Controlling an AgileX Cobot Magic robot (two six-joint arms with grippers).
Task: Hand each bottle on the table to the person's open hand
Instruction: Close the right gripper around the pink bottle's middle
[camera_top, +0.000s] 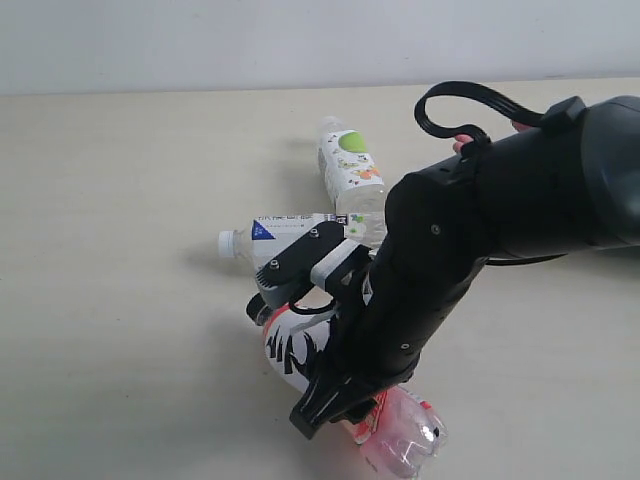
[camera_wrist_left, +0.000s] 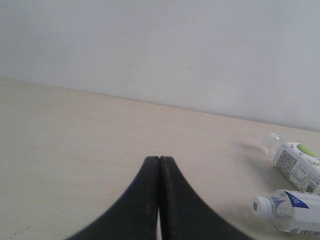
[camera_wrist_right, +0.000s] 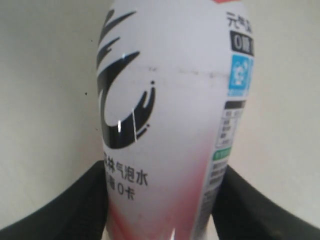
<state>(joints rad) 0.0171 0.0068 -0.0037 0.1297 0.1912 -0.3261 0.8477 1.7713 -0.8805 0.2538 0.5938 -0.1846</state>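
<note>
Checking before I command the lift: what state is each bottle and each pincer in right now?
pink-labelled bottle: lying on its side on the table, gripped, not lifted.
blue-labelled bottle: lying on its side, capped, untouched.
green-labelled bottle: lying on its side, capped, untouched.
right pincer: closed on the pink-labelled bottle.
left pincer: shut, empty.

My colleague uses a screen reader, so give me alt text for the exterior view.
A black robot arm reaches down across a beige table, its tool closed around a pink-labelled bottle lying on its side. Behind it lie a blue-labelled bottle and a green-labelled bottle.
</note>
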